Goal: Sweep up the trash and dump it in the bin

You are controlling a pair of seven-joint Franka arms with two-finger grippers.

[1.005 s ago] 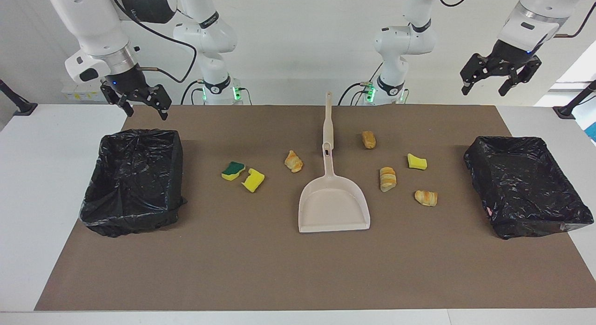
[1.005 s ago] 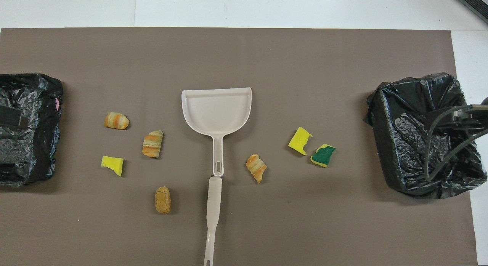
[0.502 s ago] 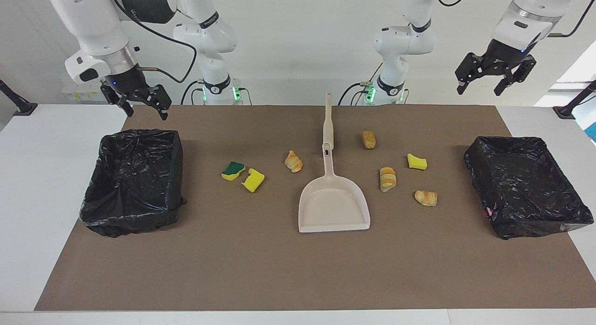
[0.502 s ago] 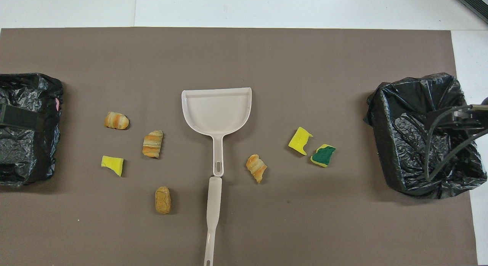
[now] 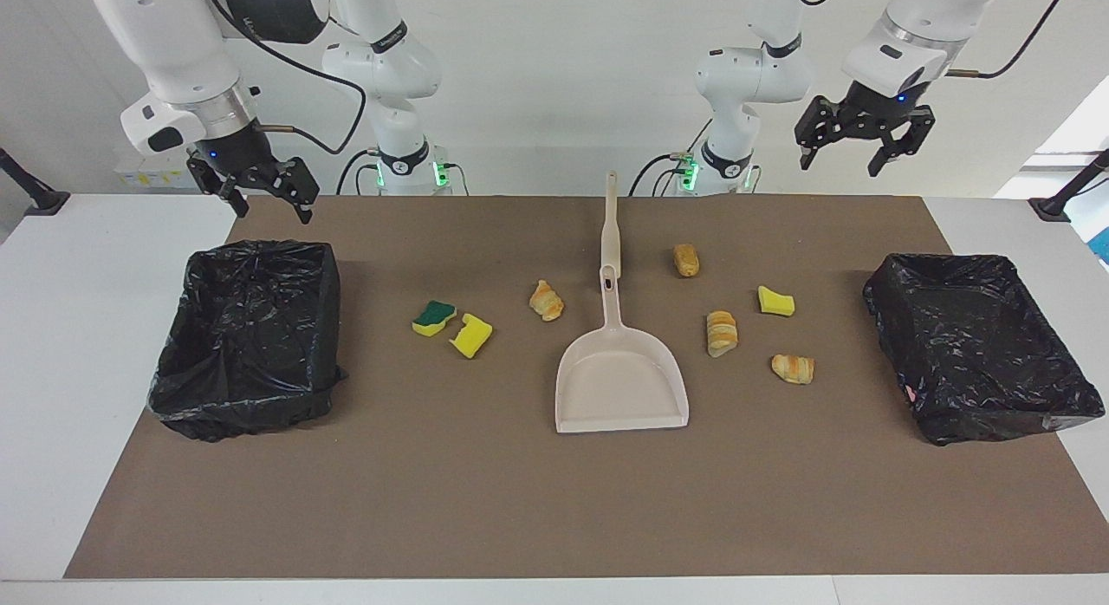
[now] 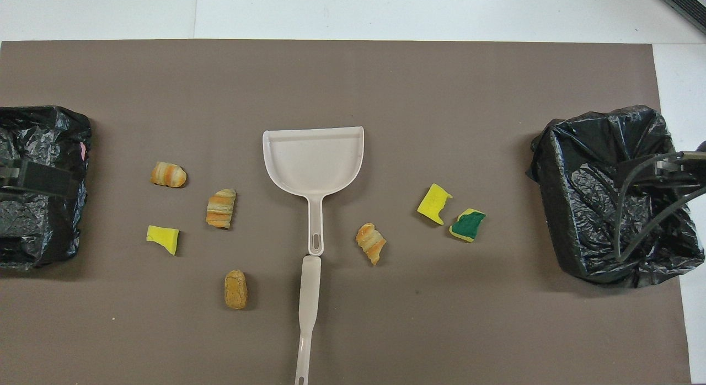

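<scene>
Hanging apart and empty, the fingers of the left gripper (image 5: 854, 152) have travelled inward over the last second, from above the bin (image 5: 979, 345) at the left arm's end of the table toward the middle, and they now sit high above that end of the table. The right gripper (image 5: 264, 193) has not shifted: its fingers also stand apart with nothing between them, and it waits in the air above the other bin (image 5: 251, 336) at the right arm's end. On the table nothing has moved. The seven bits of trash lie loose on the brown mat (image 5: 485, 501): a green-topped sponge (image 5: 433, 317), a yellow sponge chunk (image 5: 470, 335) touching or just beside it, and a bread piece (image 5: 546, 300) on the right arm's side of the dustpan (image 5: 622, 380); a small brown bread piece (image 5: 686, 259), a striped bread piece (image 5: 721, 332), another yellow chunk (image 5: 775, 301) and one more bread piece (image 5: 792, 367) on the left arm's side. The dustpan lies flat mid-table, its handle pointing at the robots and meeting the brush handle end to end. The left arm's move likely means it is heading for one of those tools; sweeping has not begun.
</scene>
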